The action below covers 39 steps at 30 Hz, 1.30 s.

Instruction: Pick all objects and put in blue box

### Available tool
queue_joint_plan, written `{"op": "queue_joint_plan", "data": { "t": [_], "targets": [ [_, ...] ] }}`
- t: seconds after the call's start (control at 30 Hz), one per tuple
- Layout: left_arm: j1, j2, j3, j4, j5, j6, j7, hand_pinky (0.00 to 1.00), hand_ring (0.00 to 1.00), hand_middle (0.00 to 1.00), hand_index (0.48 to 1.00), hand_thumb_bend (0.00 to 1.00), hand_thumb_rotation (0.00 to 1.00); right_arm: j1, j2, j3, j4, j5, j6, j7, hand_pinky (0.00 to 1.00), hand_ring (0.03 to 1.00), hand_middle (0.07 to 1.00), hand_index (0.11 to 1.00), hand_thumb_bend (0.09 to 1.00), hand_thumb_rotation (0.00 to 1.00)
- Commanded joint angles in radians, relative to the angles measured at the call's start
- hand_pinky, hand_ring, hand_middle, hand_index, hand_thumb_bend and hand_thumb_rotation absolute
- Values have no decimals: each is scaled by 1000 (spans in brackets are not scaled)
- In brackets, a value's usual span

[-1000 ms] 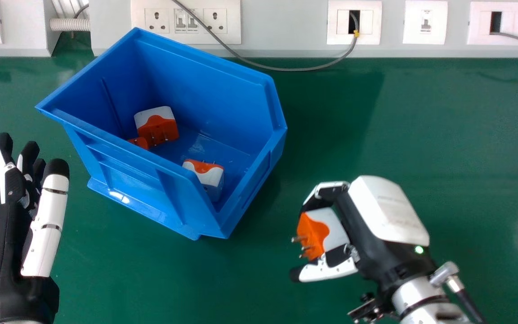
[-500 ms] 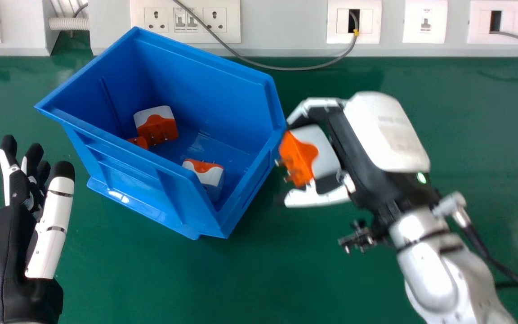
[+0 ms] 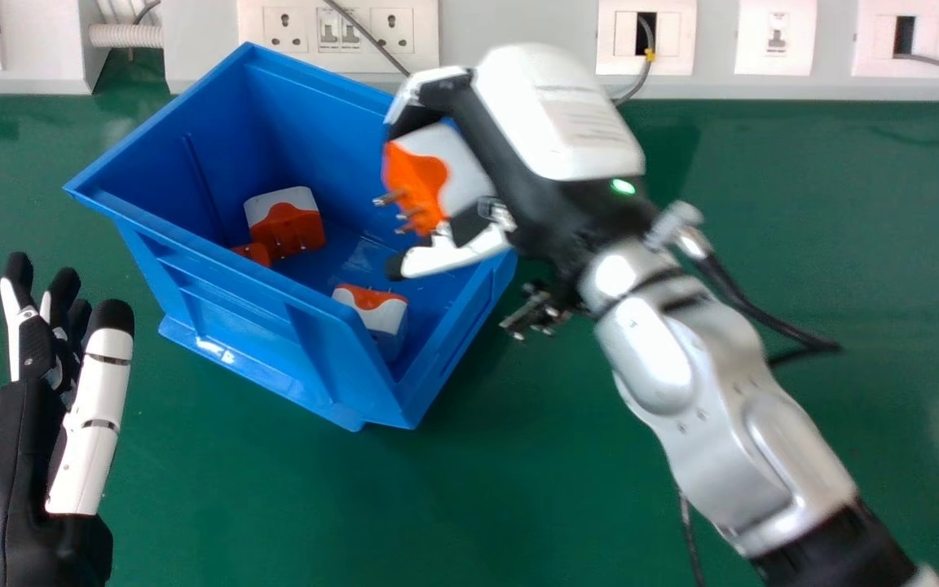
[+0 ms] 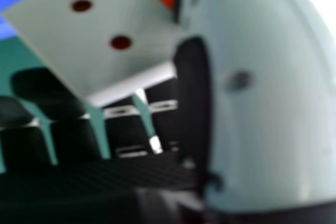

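In the head view my right hand [image 3: 518, 155] is over the right part of the blue box [image 3: 290, 326], curled round an orange and white plug adapter [image 3: 437, 175] whose metal pins point left. The right hand view has the adapter's white face [image 4: 100, 35] against my right hand [image 4: 262, 98]. Inside the box lie an orange and white adapter [image 3: 286, 224], a small orange piece [image 3: 254, 253] beside it, and another adapter [image 3: 373, 310] near the front wall. My left hand [image 3: 29, 408], fingers straight, is at the view's left.
Behind the green table [image 3: 763, 244] runs a grey panel with wall sockets [image 3: 339, 31]. A grey cable [image 3: 368, 37] hangs from it behind the box. The silver right forearm [image 3: 714, 399] spans the table's right side, with a black cable beside it.
My right hand has moved up and left from right of the box to above it, with the adapter still held. My left hand has shifted slightly.
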Motion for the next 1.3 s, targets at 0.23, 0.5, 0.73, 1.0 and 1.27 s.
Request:
{"op": "queue_joint_plan", "data": {
  "t": [0.23,0.5,0.73,1.0,1.27],
  "targets": [
    [35,1,-1,-32,20,-38,-1,1000,1000,1000,1000,404,777,-197,91,58,334,1,-63,-82,237,345,459,486,491,129],
    [61,-5,4,-35,12,-64,-4,1000,1000,1000,1000,437,723,-333,134,106,638,-12,-113,-156,262,366,448,511,508,41],
    [76,-18,-1,-40,5,-63,1,1000,1000,1000,1000,408,707,-383,161,102,742,9,-120,-180,277,415,535,528,500,0],
    [75,-26,-10,-44,31,-66,11,1000,1000,1000,1000,402,748,-394,181,116,770,0,-111,-256,305,384,494,566,496,0],
    [56,-26,-16,-35,43,-64,14,1000,1000,1000,1000,420,764,-383,155,131,728,-1,-86,-197,750,897,944,894,495,307]
  ]
}}
